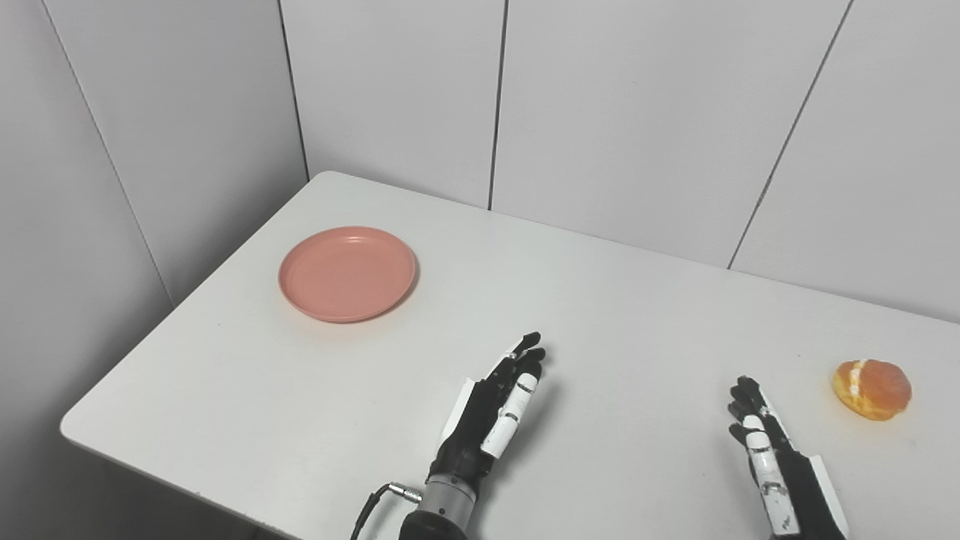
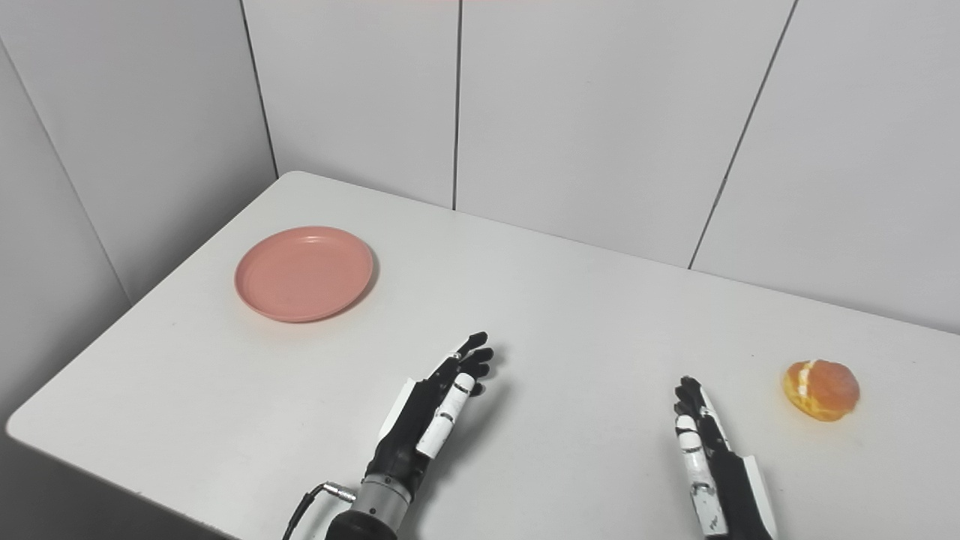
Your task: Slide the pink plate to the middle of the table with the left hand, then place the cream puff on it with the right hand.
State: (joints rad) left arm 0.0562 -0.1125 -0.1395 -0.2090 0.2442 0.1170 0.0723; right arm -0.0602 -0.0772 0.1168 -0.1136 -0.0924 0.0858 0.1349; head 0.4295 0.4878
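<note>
A round pink plate (image 1: 347, 273) lies empty on the left part of the white table (image 1: 615, 315). An orange-brown cream puff (image 1: 871, 388) with a white cream seam sits near the table's right side. My left hand (image 1: 495, 409) hovers low over the table's front middle, fingers stretched forward and holding nothing, well right of and nearer than the plate. At the front right my right hand (image 1: 772, 457) stands open with fingers extended, a short way left of the cream puff and not touching it.
Grey panelled walls (image 1: 615, 112) close the table in at the back and on the left. The table's front-left corner (image 1: 71, 427) is rounded and drops away. A cable (image 1: 375, 502) loops beside my left wrist.
</note>
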